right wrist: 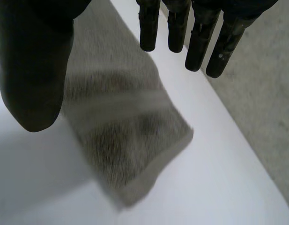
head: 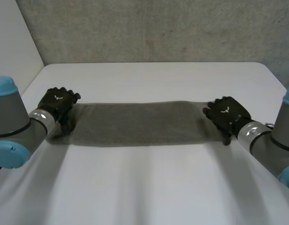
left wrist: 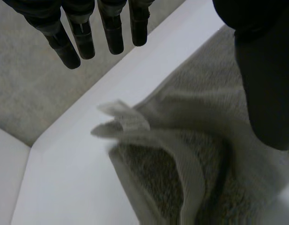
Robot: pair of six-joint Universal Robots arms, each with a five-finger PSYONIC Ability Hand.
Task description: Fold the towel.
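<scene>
A grey towel [head: 135, 123] lies folded into a long strip across the middle of the white table [head: 149, 187]. My left hand [head: 57, 105] hovers over the strip's left end, fingers [left wrist: 74, 42] straight and thumb [left wrist: 268, 89] apart, holding nothing. Under its palm that end [left wrist: 181, 154] lies loosely layered, with a white label [left wrist: 128, 119] sticking out. My right hand [head: 226, 115] hangs over the strip's right end, open too, fingers [right wrist: 200, 33] and thumb [right wrist: 32, 79] spread above the towel's end [right wrist: 130, 140], which lies flat on the table.
A grey concrete wall stands beyond the table's far edge. A pale wall panel [head: 13, 37] stands at the far left. Bare tabletop stretches in front of the towel and behind it.
</scene>
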